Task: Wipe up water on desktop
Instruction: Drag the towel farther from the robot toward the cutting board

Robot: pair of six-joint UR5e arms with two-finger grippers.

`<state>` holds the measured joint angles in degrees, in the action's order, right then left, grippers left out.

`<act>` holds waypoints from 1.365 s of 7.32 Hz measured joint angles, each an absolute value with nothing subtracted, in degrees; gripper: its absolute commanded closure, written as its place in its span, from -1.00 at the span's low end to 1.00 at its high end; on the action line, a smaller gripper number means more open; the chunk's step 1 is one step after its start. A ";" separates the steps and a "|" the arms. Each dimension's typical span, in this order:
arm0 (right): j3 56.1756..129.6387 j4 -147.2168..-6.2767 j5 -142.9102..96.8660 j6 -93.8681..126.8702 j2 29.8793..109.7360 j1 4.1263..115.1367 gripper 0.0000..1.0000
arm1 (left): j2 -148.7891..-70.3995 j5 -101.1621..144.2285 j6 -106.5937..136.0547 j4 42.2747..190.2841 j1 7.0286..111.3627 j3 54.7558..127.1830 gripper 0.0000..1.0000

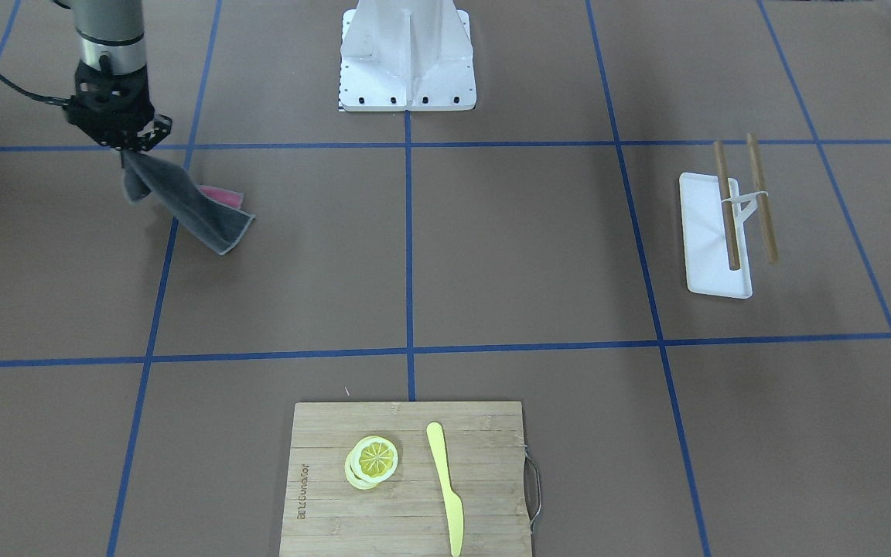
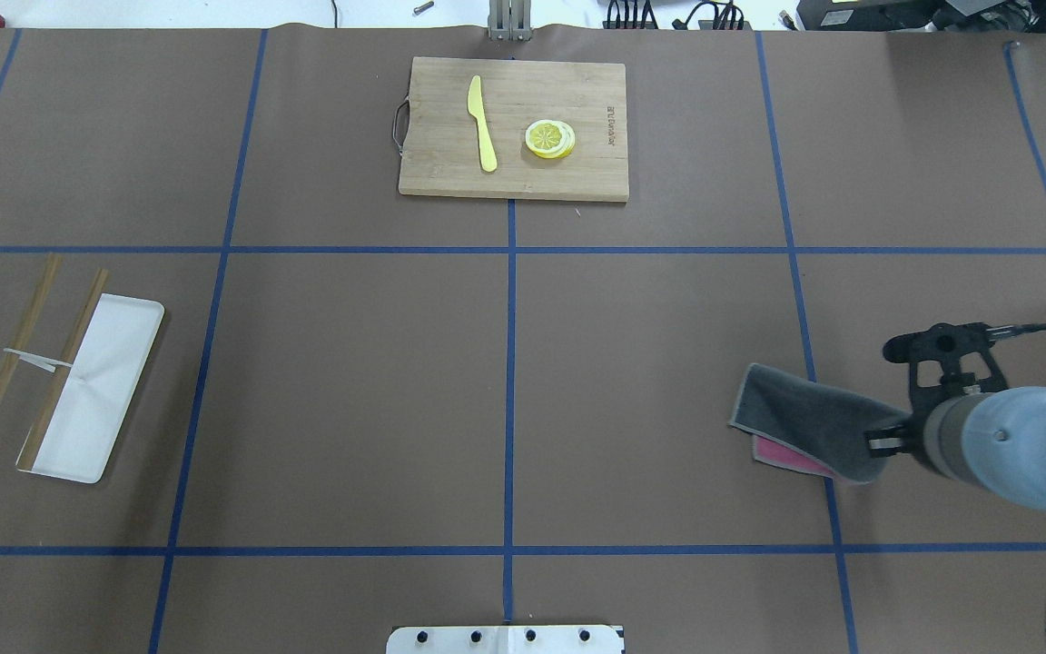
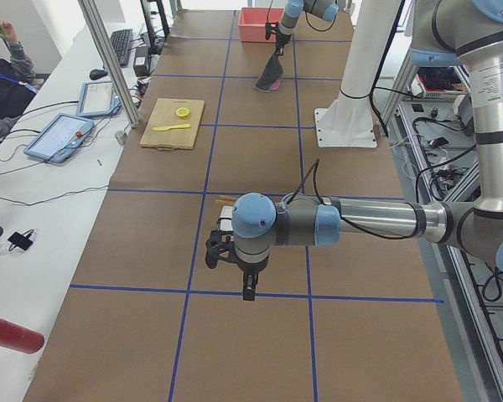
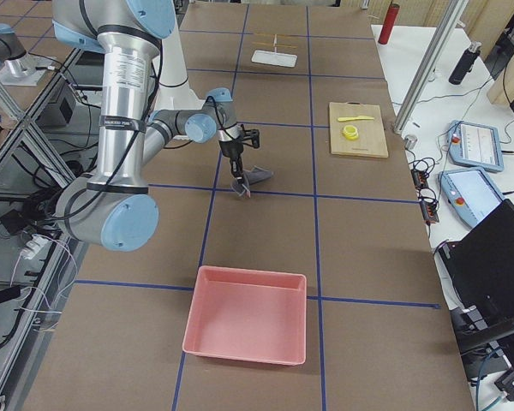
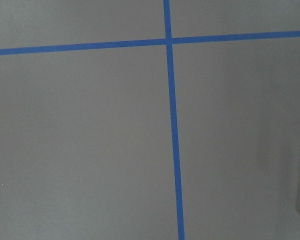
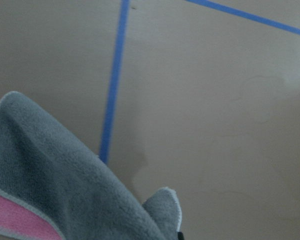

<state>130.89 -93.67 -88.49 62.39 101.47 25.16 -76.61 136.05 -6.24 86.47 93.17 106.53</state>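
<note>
- Brown desktop (image 2: 650, 363) runs under everything. There's a faint damp patch (image 6: 140, 162) by a tape line on its right side, so I'd say the wiping has barely begun.
- One grey cloth (image 2: 814, 418) hangs from the right gripper (image 1: 127, 151). Its fingers are pinched on the top and the low end trails on the desktop.
- Left gripper (image 3: 248, 291) hovers over the left side. Can't tell if its fingers are apart.
- Also one board (image 2: 514, 173), one knife (image 2: 482, 123), one lemon stack (image 2: 550, 139), one tray (image 2: 96, 391), two sticks (image 2: 10, 359) and one pink bin (image 4: 247, 315).

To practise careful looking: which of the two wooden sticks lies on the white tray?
Neither stick lies on the tray; a white support holds both of them up.
</note>
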 measured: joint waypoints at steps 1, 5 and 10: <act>130.32 -93.68 -88.40 56.85 105.14 28.58 1.00 | -76.58 136.04 -6.24 86.48 93.17 106.50 -0.97; 123.77 -94.03 -88.56 49.84 99.89 34.42 1.00 | -76.55 135.89 -6.26 86.34 93.17 106.35 -0.97; 112.57 -93.85 -91.58 70.10 68.13 25.39 1.00 | -76.47 135.81 -6.33 86.31 93.25 106.29 -0.97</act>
